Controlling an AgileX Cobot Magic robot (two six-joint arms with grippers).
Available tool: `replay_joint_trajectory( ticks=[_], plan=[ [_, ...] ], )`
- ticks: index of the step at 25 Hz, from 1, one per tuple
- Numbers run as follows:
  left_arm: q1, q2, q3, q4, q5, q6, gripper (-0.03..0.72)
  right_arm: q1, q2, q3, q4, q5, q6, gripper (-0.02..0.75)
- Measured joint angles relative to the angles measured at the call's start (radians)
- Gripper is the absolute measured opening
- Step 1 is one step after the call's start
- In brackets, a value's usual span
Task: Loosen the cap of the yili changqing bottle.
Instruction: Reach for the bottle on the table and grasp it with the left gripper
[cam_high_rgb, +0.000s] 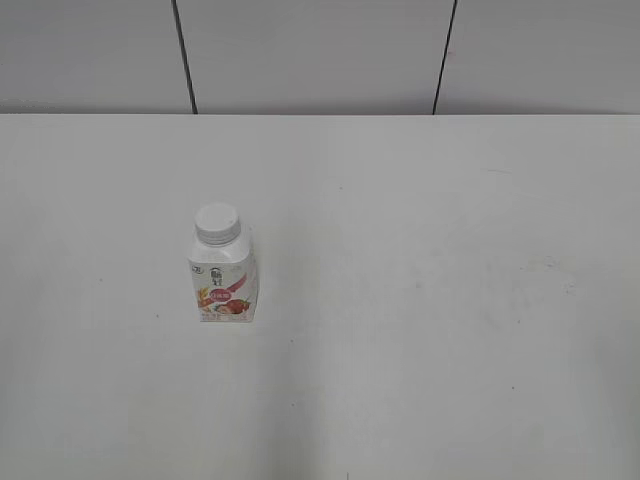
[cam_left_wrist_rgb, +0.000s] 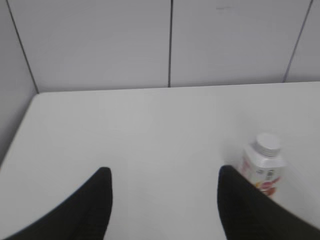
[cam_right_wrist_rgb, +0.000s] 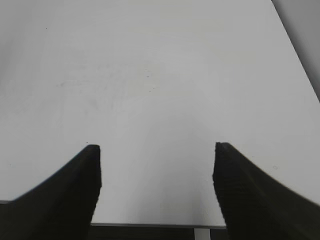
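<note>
A squat white plastic yogurt-drink bottle, ribbed white screw cap on, stands upright on the white bench; left gripper and right gripper both released, holding nothing.

Matt white table, plastic bottle

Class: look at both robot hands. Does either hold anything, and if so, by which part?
Nothing is held. The left hand and right hand are both open and empty; the capped bottle stands untouched on the table.
</note>
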Motion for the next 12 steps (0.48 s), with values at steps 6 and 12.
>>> replay_joint_trajectory(
  ticks=[6, 12],
  plan=[
    [-0.058, 0.182, 0.0, 0.044, -0.218, 0.092, 0.419, 0.0, 0.0, 0.0, 0.0, 0.0, 0.0, 0.552],
    [-0.248, 0.391, 0.042, 0.051, -0.59, 0.097, 0.419, 0.0, 0.0, 0.0, 0.0, 0.0, 0.0, 0.552]
  ],
)
